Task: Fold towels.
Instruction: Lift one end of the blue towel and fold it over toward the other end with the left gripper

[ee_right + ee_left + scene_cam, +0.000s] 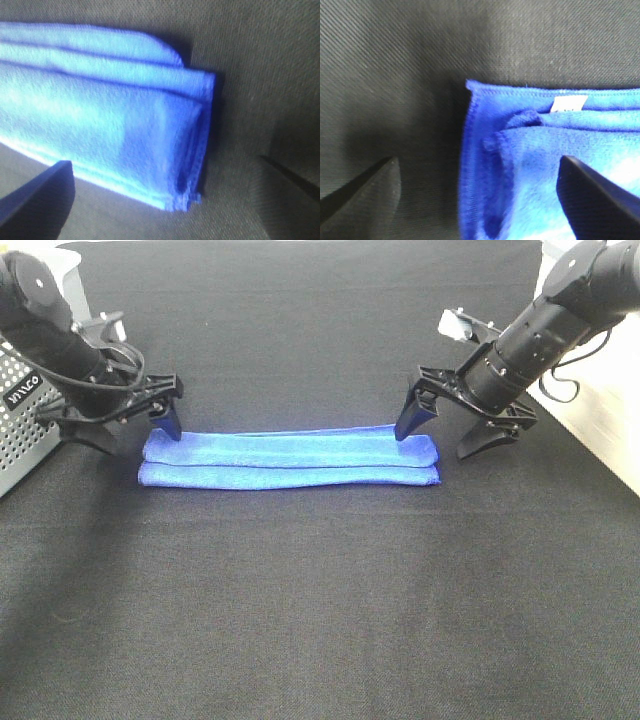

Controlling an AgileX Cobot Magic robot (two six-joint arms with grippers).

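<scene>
A blue towel (290, 460) lies folded into a long narrow strip across the middle of the black tablecloth. My left gripper (135, 435) is open at the towel's left end, one finger over the cloth, one over the towel's corner (520, 150), which carries a white label (568, 104). My right gripper (445, 435) is open astride the towel's right end (150, 135). Both hold nothing.
A grey perforated metal box (20, 410) stands at the far left behind the left arm. The black cloth (320, 600) covers the table; a pale bare table edge (600, 430) shows at the right.
</scene>
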